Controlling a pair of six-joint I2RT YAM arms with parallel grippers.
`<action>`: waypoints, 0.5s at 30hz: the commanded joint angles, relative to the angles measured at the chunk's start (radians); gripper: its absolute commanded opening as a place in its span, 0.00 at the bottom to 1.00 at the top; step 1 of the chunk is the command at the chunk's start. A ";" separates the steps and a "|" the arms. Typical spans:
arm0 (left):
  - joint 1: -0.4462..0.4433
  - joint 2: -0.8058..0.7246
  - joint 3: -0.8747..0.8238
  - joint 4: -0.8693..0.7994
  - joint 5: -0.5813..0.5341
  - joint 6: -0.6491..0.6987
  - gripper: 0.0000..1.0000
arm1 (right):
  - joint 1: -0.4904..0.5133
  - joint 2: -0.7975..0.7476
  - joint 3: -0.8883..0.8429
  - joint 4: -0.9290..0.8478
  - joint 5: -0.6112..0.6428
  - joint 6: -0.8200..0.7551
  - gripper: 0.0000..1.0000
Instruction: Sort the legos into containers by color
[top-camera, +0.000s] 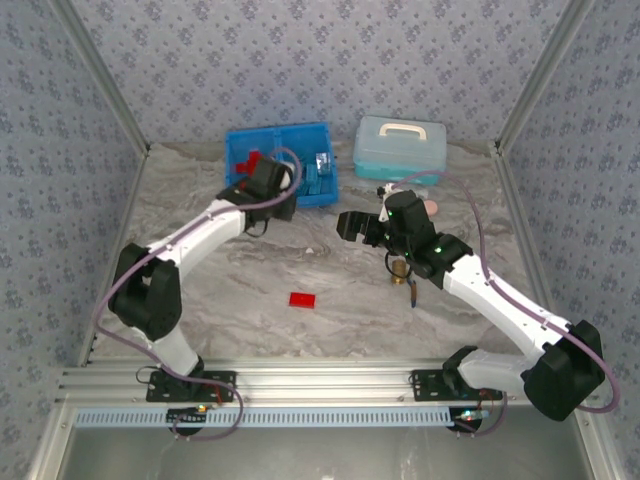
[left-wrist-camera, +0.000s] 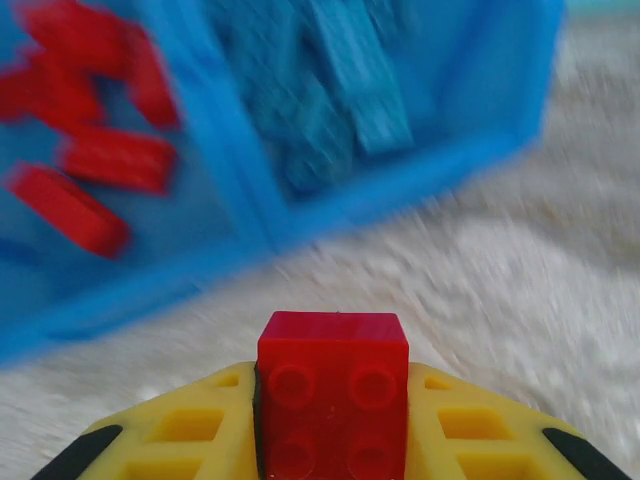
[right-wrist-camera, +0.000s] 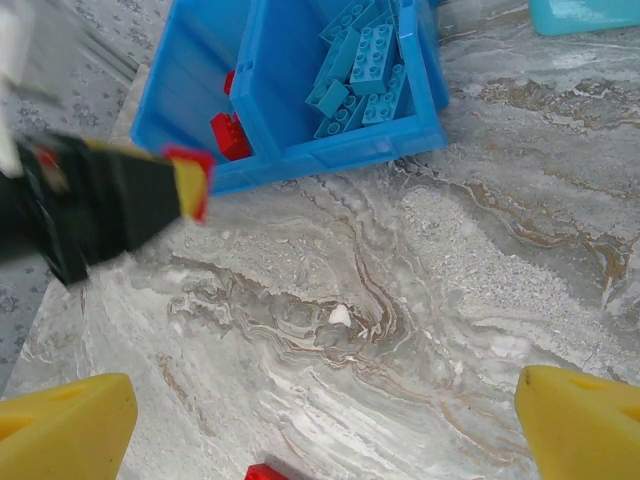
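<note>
One red brick (left-wrist-camera: 333, 390) is pinched between the left gripper's (top-camera: 268, 182) yellow fingers (left-wrist-camera: 190, 432) just short of the blue tray (right-wrist-camera: 340, 152), so the outstretched left arm should clear the near wall and release only over the left compartment (right-wrist-camera: 200, 70) of reds, while the right gripper (top-camera: 352, 226) hovers, fingers spread wide, over the marble tabletop (top-camera: 250, 290).

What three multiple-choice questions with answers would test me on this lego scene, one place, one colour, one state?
1. Where is the loose red lego? A) in a gripper B) on the table C) inside a compartment
2. What colour fills the right compartment? A) light blue B) red C) yellow
3. The left gripper is? A) open B) shut empty C) shut on a red brick
Answers: B, it lies on bare marble; A, light blue legos fill it; C, its fingers clamp that brick.
</note>
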 joint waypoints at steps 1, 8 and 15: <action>0.051 0.060 0.150 -0.066 -0.115 -0.021 0.25 | 0.000 0.003 0.019 0.016 -0.013 0.005 1.00; 0.138 0.270 0.430 -0.137 -0.226 0.023 0.24 | -0.011 0.009 0.013 0.021 -0.018 0.002 1.00; 0.175 0.534 0.705 -0.170 -0.229 0.042 0.23 | -0.023 0.014 0.015 0.018 -0.027 0.001 1.00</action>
